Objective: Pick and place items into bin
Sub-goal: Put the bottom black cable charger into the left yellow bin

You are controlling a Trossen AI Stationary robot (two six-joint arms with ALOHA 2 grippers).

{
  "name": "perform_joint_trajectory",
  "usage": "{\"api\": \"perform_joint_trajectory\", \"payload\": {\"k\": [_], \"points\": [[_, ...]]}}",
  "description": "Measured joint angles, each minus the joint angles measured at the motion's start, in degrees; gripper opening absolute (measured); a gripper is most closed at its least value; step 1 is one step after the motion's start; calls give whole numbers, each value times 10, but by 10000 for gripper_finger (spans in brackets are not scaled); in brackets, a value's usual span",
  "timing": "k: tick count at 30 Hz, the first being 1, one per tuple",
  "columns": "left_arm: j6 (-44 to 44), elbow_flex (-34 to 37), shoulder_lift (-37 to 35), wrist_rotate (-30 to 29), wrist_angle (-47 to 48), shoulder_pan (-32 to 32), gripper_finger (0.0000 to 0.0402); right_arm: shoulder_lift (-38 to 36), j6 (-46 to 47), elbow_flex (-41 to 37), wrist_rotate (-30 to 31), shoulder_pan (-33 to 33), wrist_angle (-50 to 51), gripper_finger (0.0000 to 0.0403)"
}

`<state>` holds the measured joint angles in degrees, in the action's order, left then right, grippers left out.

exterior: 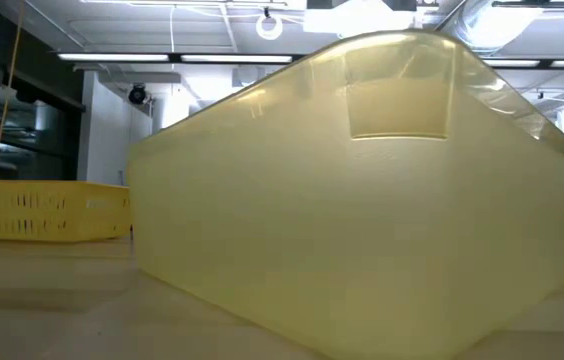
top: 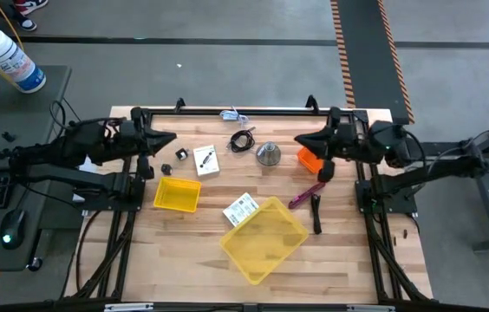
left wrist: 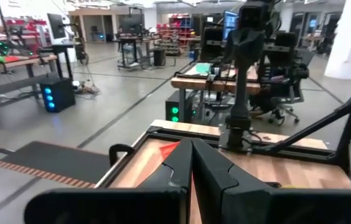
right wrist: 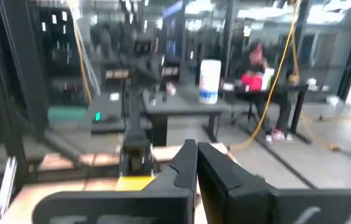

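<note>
Both arms hover raised over the far part of the table and hold nothing. My left gripper (top: 171,137) is shut, its fingers (left wrist: 192,163) together, above the table's far left. My right gripper (top: 298,139) is shut too, fingers (right wrist: 196,163) together, at the far right. Between them lie the black clip (top: 181,154), the white card with a black mark (top: 205,160) and the coiled black cable (top: 243,140). The printed label card (top: 240,210) lies against the large yellow bin (top: 264,238). The purple stick tool (top: 307,195) lies on the table below the right gripper.
A silver cone (top: 268,154) stands mid-table, an orange block (top: 311,159) beside it. A small yellow basket (top: 177,193) sits left of the bin, a black tool (top: 316,212) to its right. The bin (exterior: 362,200) fills the low view. A black frame rail (top: 244,111) borders the far edge.
</note>
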<state>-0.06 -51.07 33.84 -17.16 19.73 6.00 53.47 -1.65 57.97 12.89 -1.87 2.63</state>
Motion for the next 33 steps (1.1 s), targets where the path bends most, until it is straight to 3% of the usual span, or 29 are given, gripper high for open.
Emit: {"api": "perform_joint_trajectory", "payload": {"k": [6,9,19,24,33], "points": [[-13,0,10,7,-4,0,1,46,18,78,23,0,150,3],[-38,0,21,15,-2,0,1,59,57,97,5,0,217,4],[-62,0,74,16,26,0,1,64,198,76,-59,1,454,22],[-58,0,89,17,48,0,1,65,330,44,-84,-16,549,50],[-22,0,92,0,39,0,1,70,608,-68,-109,-30,554,129]]}}
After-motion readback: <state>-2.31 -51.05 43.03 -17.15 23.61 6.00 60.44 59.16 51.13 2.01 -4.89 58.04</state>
